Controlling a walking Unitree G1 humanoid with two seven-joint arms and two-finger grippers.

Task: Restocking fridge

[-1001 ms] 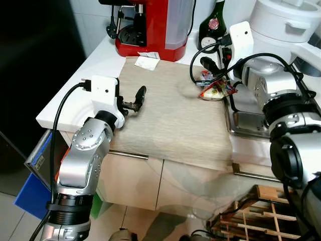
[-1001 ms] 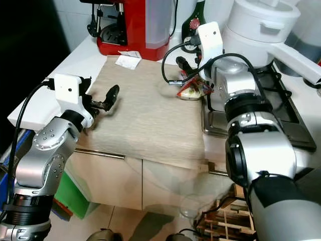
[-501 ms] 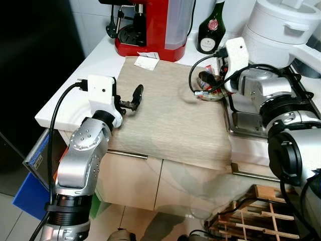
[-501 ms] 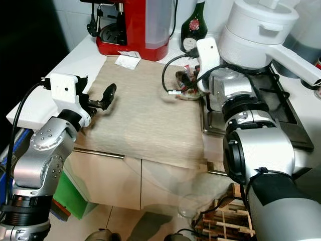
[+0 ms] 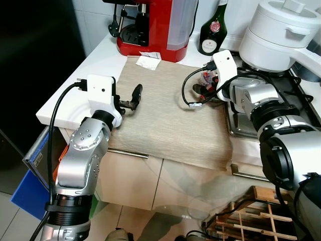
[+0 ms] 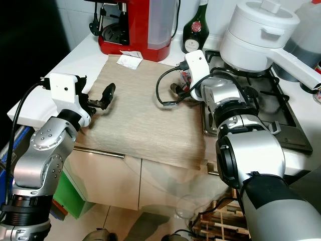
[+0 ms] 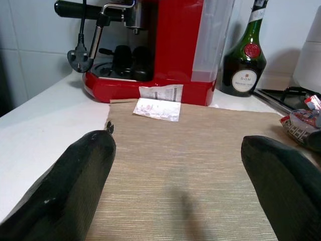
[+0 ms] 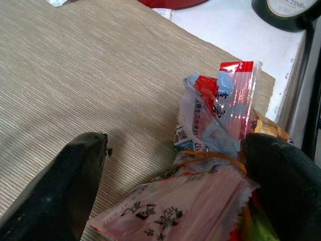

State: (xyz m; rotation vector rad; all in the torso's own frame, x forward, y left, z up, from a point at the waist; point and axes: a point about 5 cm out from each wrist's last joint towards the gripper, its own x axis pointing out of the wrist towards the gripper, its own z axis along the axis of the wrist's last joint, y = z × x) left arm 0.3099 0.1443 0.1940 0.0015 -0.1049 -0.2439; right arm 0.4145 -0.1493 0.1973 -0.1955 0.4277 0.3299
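Right tool (image 8: pixel 170 165) spread wide around snack packets (image 8: pixel 210 150) on bench mat (image 5: pixel 165 110). Looks light, crinkly, slippery; best pinched at bunched middle. Left tool (image 7: pixel 180 196) spread, empty.

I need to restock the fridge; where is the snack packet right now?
The snack packet lies on the beige mat at its far right edge beside the stove, between the open fingers of the right pincer.

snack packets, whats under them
The snack packets lie on the beige mat near its edge by the stove, between the right gripper's open fingers. Anything beneath the pile is covered.
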